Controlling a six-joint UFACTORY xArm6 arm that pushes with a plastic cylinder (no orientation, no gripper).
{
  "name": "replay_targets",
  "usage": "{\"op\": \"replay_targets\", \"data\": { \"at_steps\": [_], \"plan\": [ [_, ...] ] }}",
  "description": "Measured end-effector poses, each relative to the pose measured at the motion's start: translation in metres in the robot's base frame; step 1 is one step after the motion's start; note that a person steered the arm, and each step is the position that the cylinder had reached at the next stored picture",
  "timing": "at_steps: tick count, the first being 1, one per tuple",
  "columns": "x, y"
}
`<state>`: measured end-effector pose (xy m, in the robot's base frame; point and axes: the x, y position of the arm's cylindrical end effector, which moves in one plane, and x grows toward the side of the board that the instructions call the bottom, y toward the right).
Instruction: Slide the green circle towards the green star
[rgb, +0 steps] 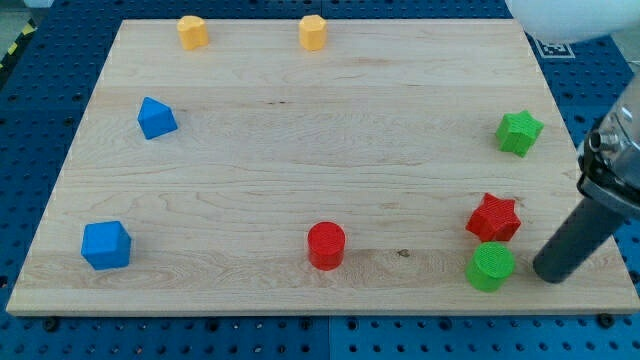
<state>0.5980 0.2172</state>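
Pincer there is on this arm: a dark finger of it shows, and my tip (549, 273) rests on the bench (300, 150) at the near right, just beside the green circle (490, 267) on that block's right. Touching or nearly touching the circle's far side sits the red star (494, 218), while the green star (519, 132) lies well apart, farther back along the right edge. Elsewhere stand a red cylinder (326, 246) near the middle front, a blue cube (106, 245) and a blue angular block (156, 118) on the left, and two orange blocks (192, 32) (313, 32) at the far edge; no readable writing shows.
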Motion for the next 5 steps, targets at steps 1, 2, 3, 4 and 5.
{"op": "replay_targets", "data": {
  "at_steps": [1,2,3,4,5],
  "plan": [
    [0.02,-0.023],
    [0.02,-0.04],
    [0.02,-0.048],
    [0.02,-0.064],
    [0.02,-0.063]
  ]
}}
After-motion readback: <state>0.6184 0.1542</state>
